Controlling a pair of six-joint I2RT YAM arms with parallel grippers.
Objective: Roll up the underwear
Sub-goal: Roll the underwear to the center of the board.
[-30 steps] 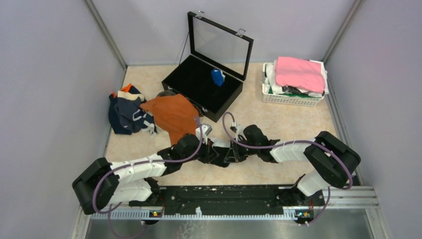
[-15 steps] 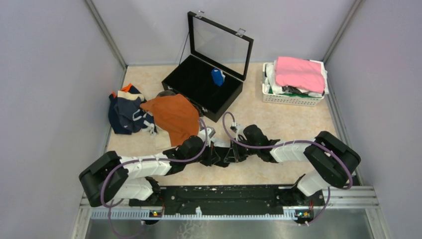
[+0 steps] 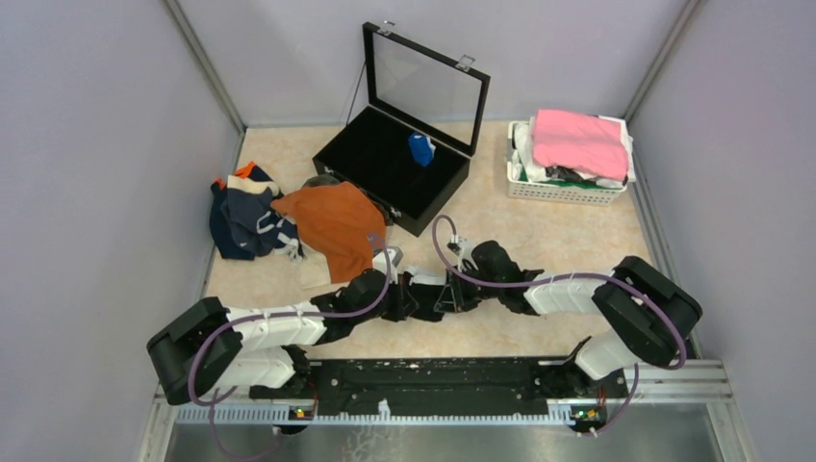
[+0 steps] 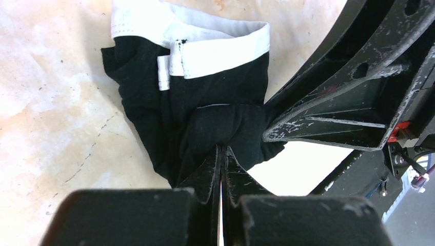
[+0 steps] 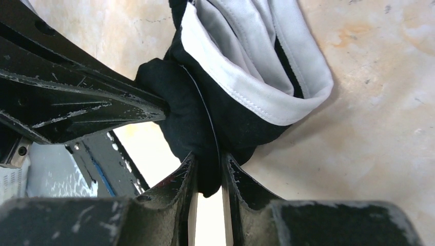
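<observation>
The left end effector [image 4: 221,149] has its fingers pressed together on a small nip of the black briefs [image 4: 215,87]. The right end effector [image 5: 209,155] stands narrowly parted around a thicker fold of the same bundle, and how firmly it grips cannot be told. The two meet nose to nose at the bundle, which lies on the surface [image 3: 539,231] near the middle of its front edge. The first risk, I judge, is a clash of fingers if either one turns or pushes inward. The second is slip: the left holds so little cloth that a tug could pull it free, and a slack right grip would let the soft bunch spring open. The white waistband [image 5: 267,97] lies loose beyond the fingers, not tucked in, so it may trail or unwind the roll. Pulling the arms apart would stretch the cloth rather than roll it. The pile [image 3: 260,217] by the left edge is well apart and not at risk.
</observation>
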